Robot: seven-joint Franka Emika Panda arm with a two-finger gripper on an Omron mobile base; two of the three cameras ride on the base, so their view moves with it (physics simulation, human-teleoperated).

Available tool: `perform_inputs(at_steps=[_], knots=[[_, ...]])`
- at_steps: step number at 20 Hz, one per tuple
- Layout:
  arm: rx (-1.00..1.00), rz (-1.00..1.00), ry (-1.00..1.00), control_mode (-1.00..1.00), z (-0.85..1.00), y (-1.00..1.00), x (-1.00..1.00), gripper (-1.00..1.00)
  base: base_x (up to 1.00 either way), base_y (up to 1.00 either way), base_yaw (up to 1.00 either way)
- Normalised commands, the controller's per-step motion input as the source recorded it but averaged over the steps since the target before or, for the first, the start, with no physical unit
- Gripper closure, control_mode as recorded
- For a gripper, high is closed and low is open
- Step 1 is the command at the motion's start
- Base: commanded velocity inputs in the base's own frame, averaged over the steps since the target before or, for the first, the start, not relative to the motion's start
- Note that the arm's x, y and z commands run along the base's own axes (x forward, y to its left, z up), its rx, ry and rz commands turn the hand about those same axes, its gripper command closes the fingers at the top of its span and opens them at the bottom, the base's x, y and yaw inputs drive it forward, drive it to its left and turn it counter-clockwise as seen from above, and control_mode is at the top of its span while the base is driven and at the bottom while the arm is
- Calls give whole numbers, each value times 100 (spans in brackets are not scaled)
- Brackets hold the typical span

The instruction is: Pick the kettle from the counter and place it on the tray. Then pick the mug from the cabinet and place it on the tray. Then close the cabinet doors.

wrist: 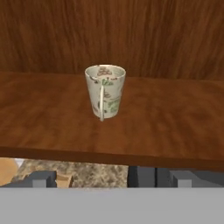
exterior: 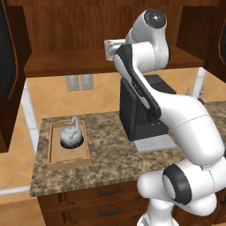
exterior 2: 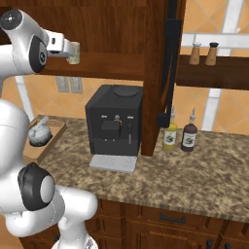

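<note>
The kettle (exterior: pixel 70 135) already sits in the tray (exterior: pixel 55 162) on the surface. The gripper (wrist: pixel 92 178), jaws wide and empty, faces the mug (wrist: pixel 105 91) upright on the cabinet shelf (wrist: pixel 175 127), seemingly lined up to grasp it.

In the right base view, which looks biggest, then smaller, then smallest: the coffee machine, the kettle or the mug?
1. Coffee machine, clearly the largest.
2. Kettle, partly hidden behind the arm.
3. Mug, though it stands farther back, so its real size is unsure.
</note>
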Motion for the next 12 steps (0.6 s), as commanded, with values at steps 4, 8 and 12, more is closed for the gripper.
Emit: perform_inputs(at_steps=[4,8,12], knots=[[0,0,-8,-100,-11,11,19,-100,0,0,0],[0,0,-2,-100,-19,0,31,-100,0,0,0],[0,0,-3,-100,-4,1,32,-100,0,0,0]])
